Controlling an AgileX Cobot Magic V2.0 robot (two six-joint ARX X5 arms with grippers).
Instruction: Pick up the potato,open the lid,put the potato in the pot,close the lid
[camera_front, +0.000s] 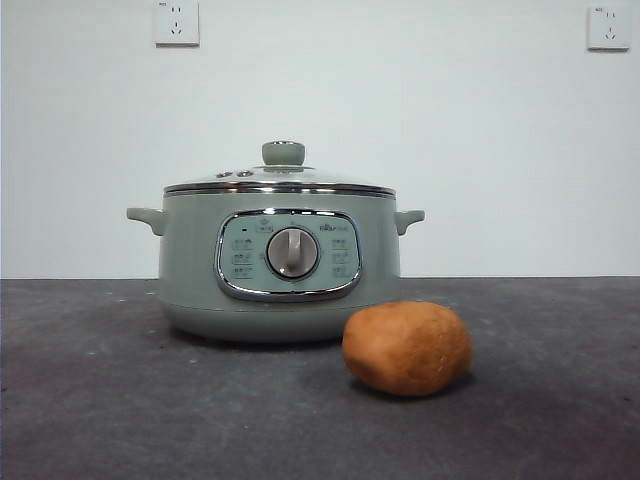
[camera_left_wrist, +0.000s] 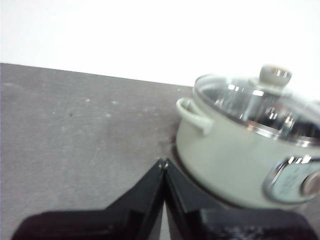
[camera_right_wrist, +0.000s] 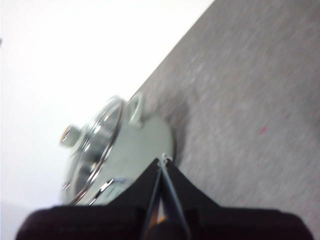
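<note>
Both hands pressed together, empty: left hand (camera_left_wrist: 163, 162) beside pot (camera_left_wrist: 235, 165), right hand (camera_right_wrist: 163, 159) near its other side. Potato (camera_front: 406, 347) on worktop (camera_front: 100, 400) before pot, untouched. Likely firm, rough-skinned, rollable; grip across short axis. Lid (camera_front: 280, 180) on: fragile glass, take by knob.

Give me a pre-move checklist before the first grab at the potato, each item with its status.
1. Potato lies free on the table, in front of the pot, with nothing on it: ok.
2. Lid seated on the pot, knob up: ok for the later lift.
3. Left claw is shut, empty, short of the pot: not ok for grasping, open first.
4. Right claw is shut and empty: not ok, open first.
5. Potato in either wrist view: partly ok, only the right shows a bit of it.
6. Which arm is closer to the potato: cannot tell.
</note>
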